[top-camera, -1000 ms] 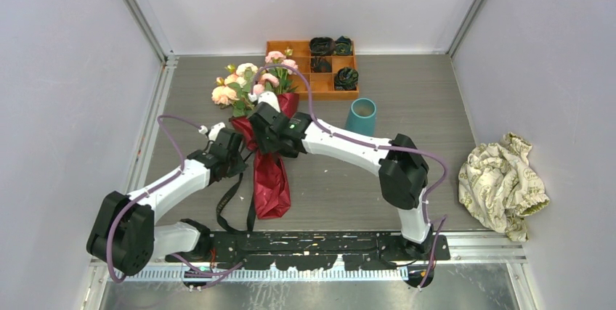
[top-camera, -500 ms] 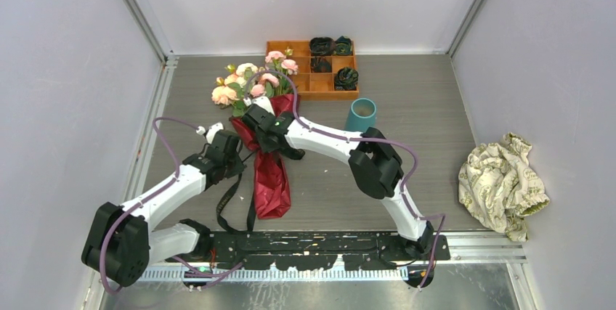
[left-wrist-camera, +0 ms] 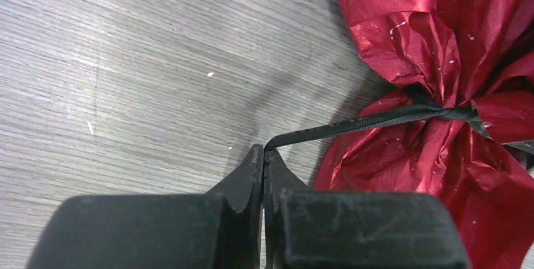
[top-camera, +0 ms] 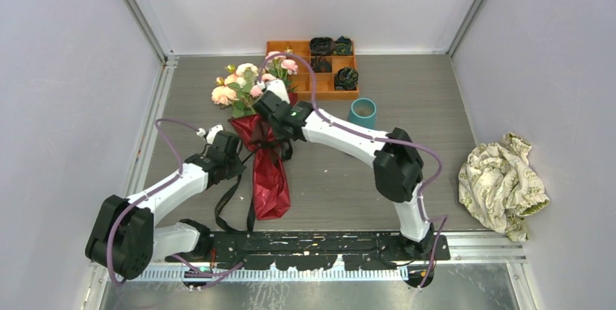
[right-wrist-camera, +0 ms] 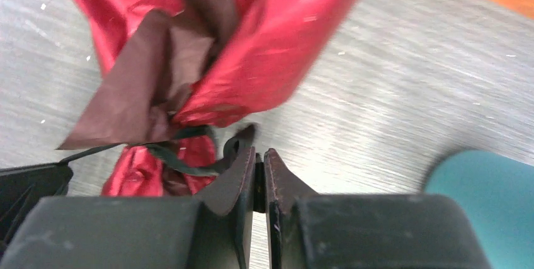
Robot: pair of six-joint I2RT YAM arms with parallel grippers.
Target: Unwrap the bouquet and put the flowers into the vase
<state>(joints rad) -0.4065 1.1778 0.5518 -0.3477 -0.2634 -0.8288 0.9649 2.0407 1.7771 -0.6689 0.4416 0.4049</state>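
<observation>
**Loosen the bow before touching the paper**

Grey wood-grain surface (top-camera: 436, 107) carries the bouquet (top-camera: 270, 172) lying flat, left of the vase (top-camera: 362, 112). Its flowers (top-camera: 236, 85) lie farther back than the vase, and the red wrap trails nearer than the vase, toward the arm bases. Left jaws are clamped on one end of the black ribbon (left-wrist-camera: 365, 122), which runs taut from them to the knot (left-wrist-camera: 450, 113) at the wrap's waist. Right jaws stand almost together beside a ribbon loop at that knot. The wrist view is blurred, so I cannot tell whether the loop is caught between them.

The step in hand looks like untying. To do it well, draw the left end straight away from the vase, low along the surface, while the right jaws hold or pull the opposite loop so the bundle does not slide. Pull steadily, since a jerk may tighten the knot or tear the paper. The vase stands upright, apart from the bouquet, with no stems in it.
</observation>
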